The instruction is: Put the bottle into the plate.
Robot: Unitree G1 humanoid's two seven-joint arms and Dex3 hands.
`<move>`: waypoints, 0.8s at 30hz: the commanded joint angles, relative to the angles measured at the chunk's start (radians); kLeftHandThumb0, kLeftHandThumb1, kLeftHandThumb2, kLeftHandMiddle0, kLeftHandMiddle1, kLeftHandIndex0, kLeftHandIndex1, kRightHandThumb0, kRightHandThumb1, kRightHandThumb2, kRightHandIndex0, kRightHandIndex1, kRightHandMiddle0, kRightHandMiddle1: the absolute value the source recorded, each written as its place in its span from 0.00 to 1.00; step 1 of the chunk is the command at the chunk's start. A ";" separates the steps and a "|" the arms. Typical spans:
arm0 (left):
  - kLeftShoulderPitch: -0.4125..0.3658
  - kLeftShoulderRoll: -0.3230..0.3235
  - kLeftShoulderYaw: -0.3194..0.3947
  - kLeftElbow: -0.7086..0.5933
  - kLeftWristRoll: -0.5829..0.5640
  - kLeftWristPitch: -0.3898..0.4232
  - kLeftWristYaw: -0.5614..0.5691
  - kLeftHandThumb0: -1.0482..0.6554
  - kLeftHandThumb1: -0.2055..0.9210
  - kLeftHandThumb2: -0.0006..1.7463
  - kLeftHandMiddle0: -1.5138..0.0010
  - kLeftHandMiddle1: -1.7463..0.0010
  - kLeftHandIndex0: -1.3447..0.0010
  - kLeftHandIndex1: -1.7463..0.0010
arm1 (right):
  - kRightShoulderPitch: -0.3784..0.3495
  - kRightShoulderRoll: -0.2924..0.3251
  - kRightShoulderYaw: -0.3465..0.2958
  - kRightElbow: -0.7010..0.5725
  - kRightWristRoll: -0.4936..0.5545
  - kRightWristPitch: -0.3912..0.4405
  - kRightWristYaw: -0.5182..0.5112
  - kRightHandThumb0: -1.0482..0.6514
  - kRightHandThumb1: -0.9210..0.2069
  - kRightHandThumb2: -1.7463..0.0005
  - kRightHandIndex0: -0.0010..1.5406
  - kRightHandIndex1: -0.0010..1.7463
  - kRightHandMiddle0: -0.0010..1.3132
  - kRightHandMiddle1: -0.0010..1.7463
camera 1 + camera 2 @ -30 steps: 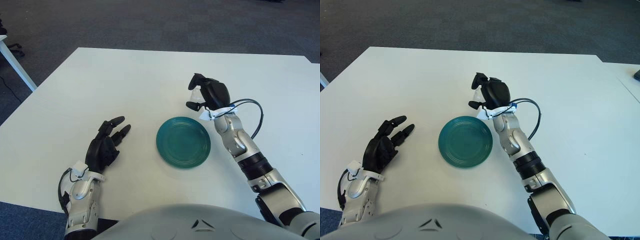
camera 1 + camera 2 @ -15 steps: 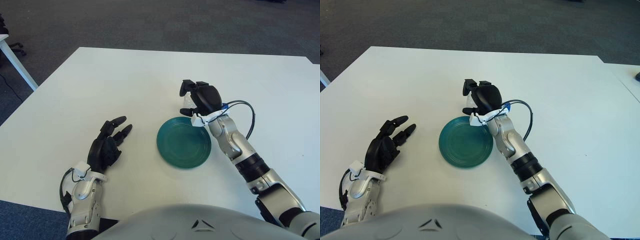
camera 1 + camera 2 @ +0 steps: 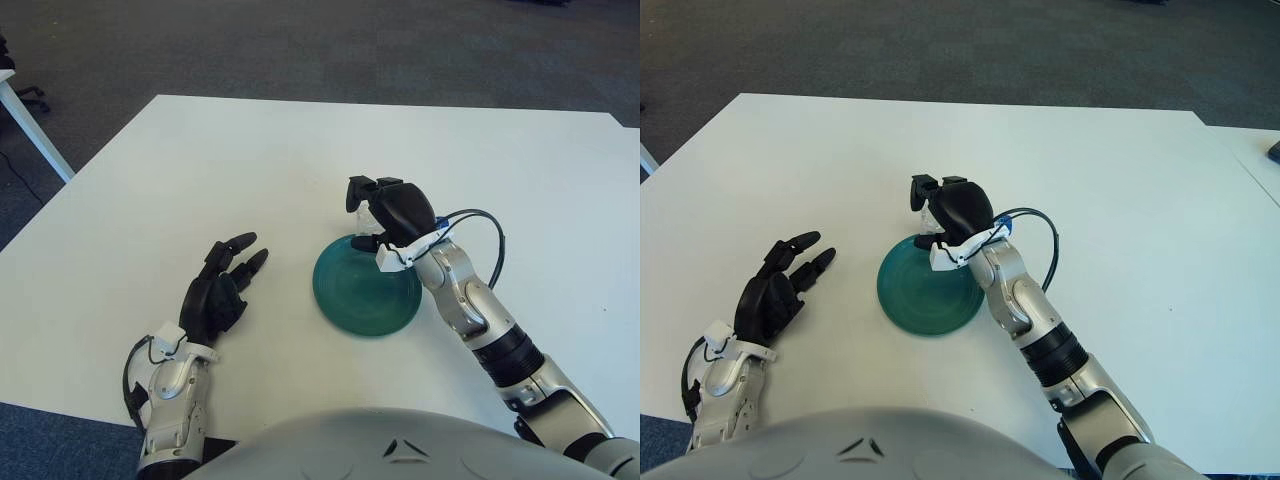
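Right hand [image 3: 385,212], fingers [image 3: 362,187] clenched around the small clear bottle [image 3: 366,216], has swung from the plate's 2 o'clock side to over its 12 o'clock rim [image 3: 340,300], so lowering and release come next; left hand [image 3: 215,292] open at 9 o'clock on the counter [image 3: 200,170].

Small clear bottle [image 3: 364,221] in right-hand fingers [image 3: 358,188] above teal plate's [image 3: 366,290] far rim

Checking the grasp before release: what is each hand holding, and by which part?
Right hand grips the clear bottle around its body; left hand holds nothing.
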 commanded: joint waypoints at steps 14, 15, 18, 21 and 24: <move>0.006 -0.009 -0.014 -0.002 0.020 -0.018 0.020 0.24 1.00 0.55 0.56 1.00 0.81 0.54 | -0.023 -0.078 0.014 -0.118 -0.047 -0.132 0.120 0.51 0.52 0.38 0.65 1.00 0.65 1.00; 0.006 -0.009 -0.014 -0.002 0.021 -0.019 0.020 0.24 1.00 0.55 0.56 1.00 0.81 0.54 | -0.024 -0.080 0.010 -0.113 -0.040 -0.149 0.110 0.51 0.53 0.37 0.66 1.00 0.66 1.00; 0.007 -0.011 -0.018 -0.004 0.023 -0.019 0.023 0.24 1.00 0.55 0.56 1.00 0.81 0.54 | -0.022 -0.083 0.001 -0.109 -0.017 -0.187 0.096 0.52 0.54 0.36 0.67 1.00 0.67 1.00; 0.008 -0.012 -0.020 -0.006 0.025 -0.019 0.026 0.24 1.00 0.55 0.56 1.00 0.81 0.54 | -0.015 -0.078 -0.013 -0.120 0.029 -0.207 0.117 0.53 0.55 0.34 0.67 1.00 0.68 1.00; 0.009 -0.013 -0.023 -0.008 0.027 -0.019 0.029 0.24 1.00 0.55 0.56 1.00 0.81 0.54 | 0.008 -0.073 -0.039 -0.181 0.103 -0.168 0.210 0.53 0.56 0.33 0.67 1.00 0.68 1.00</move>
